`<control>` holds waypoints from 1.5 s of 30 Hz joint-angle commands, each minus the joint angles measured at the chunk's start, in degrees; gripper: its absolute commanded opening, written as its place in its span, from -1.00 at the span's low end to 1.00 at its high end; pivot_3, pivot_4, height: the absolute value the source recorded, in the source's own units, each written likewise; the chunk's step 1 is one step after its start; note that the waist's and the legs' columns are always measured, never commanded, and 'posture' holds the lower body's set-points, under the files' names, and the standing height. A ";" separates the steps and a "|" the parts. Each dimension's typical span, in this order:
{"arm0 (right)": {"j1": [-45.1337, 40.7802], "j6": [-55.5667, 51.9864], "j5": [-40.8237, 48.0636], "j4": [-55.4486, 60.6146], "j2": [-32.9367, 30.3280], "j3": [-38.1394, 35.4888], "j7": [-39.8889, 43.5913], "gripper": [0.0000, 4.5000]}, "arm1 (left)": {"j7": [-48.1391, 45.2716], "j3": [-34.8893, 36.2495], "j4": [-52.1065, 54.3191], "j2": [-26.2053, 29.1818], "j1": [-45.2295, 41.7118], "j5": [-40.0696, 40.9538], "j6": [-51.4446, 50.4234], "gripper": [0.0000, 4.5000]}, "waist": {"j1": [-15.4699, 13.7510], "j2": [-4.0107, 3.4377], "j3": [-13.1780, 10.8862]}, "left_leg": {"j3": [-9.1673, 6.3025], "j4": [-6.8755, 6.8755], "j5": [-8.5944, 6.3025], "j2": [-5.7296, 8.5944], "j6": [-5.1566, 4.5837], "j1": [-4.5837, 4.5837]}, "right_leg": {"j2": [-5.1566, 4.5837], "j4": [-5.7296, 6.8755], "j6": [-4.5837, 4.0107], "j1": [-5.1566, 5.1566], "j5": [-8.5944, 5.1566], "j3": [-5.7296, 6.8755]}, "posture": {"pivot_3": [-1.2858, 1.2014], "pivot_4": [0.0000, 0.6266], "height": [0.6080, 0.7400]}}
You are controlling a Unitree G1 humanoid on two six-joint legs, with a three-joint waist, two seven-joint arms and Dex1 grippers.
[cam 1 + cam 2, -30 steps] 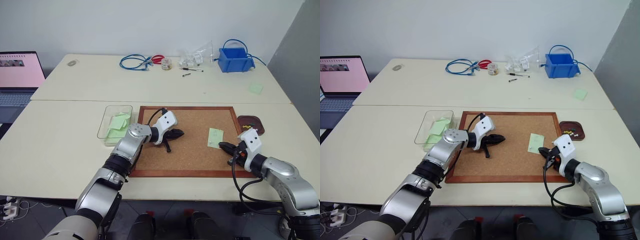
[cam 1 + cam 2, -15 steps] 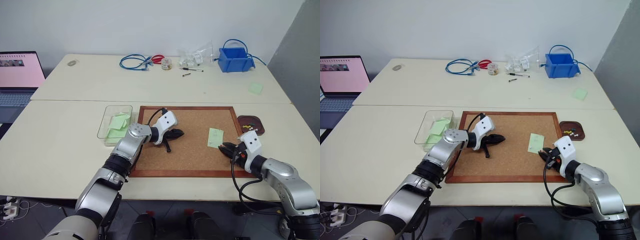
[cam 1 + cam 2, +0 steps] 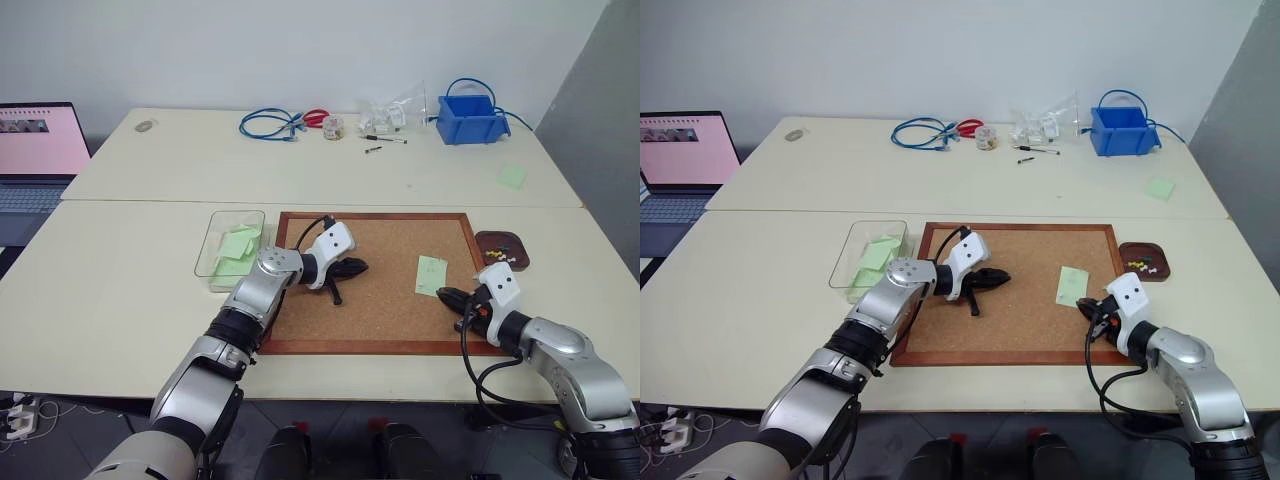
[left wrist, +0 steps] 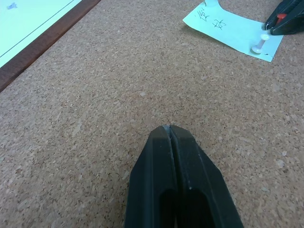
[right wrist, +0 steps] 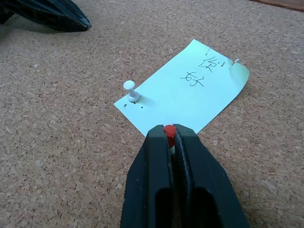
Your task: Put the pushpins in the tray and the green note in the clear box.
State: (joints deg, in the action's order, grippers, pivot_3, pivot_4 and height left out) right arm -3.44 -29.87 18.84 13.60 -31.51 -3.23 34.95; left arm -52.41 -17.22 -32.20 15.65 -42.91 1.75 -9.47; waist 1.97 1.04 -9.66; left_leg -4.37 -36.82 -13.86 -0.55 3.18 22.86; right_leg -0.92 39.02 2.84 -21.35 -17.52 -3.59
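Right wrist view: your right gripper (image 5: 171,135) is pinching a red pushpin (image 5: 168,130) at the green note's (image 5: 185,92) edge on the corkboard (image 5: 57,142); a white pin (image 5: 130,90) is sticking in the note. Your left gripper (image 4: 169,130) is resting clenched, empty.

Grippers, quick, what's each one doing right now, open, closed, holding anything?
Left gripper: closed, empty, over the corkboard.
Right gripper: closed on a red pushpin at the green note edge.
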 commanded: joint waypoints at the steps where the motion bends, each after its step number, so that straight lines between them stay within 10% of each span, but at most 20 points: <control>1: -0.84 -1.71 3.38 7.03 -1.22 -3.90 0.33 -0.98 | -0.11 -0.25 -1.05 0.51 0.68 -1.49 -0.58 -1.00 | -0.04 0.00 0.00 | 0.00 0.00 0.00 0.00 0.00 0.01 | 0.00 0.00 0.00 0.00 0.00 0.00 | 0.03 -0.52 1.00; 15: -3.02 -6.11 6.29 12.10 -2.30 -6.81 -1.54 -0.98 | -0.10 -0.22 -1.88 0.03 0.08 -1.59 -0.11 -1.00 | -0.09 -0.01 -0.01 | 0.00 0.00 0.00 0.01 0.00 0.01 | -0.01 0.00 0.00 0.00 0.00 0.00 | 0.03 -0.52 1.00; 23: -14.16 -6.47 -2.61 -7.41 2.10 -12.41 -20.06 -0.98 | -0.36 -0.34 -2.37 -0.05 -0.02 -1.78 0.26 -1.00 | -0.14 -0.01 0.00 | 0.02 -0.02 0.00 0.02 0.00 0.00 | -0.03 0.00 0.02 -0.01 0.02 -0.01 | 0.03 -0.52 1.00; 33: -22.48 -3.72 -4.37 -21.50 2.86 -12.94 -22.66 -0.98 | -0.54 -0.18 -2.24 0.14 -0.15 -1.84 0.45 -1.00 | -0.09 -0.04 0.01 | 0.06 0.01 0.00 0.05 0.00 0.00 | -0.06 0.03 0.01 -0.03 0.02 -0.04 | 0.03 -0.52 1.00; 45: -22.96 -1.96 -5.03 -24.27 2.31 -12.18 -21.96 0.16 | -0.42 -0.04 -1.65 0.47 0.46 -1.73 0.20 -1.00 | -0.04 -0.05 0.01 | 0.07 0.01 0.00 0.03 0.00 0.00 | -0.05 0.04 0.01 -0.03 0.02 -0.05 | 0.03 -0.52 1.00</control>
State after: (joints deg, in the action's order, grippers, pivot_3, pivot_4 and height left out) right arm -25.37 -33.23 14.44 -11.53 -28.37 -14.66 12.53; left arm -53.22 -17.03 -33.28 15.59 -43.27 1.62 -8.33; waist 1.93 0.99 -9.65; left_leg -4.30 -36.81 -13.86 -0.52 3.18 22.86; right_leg -0.97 39.06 2.85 -21.38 -17.50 -3.63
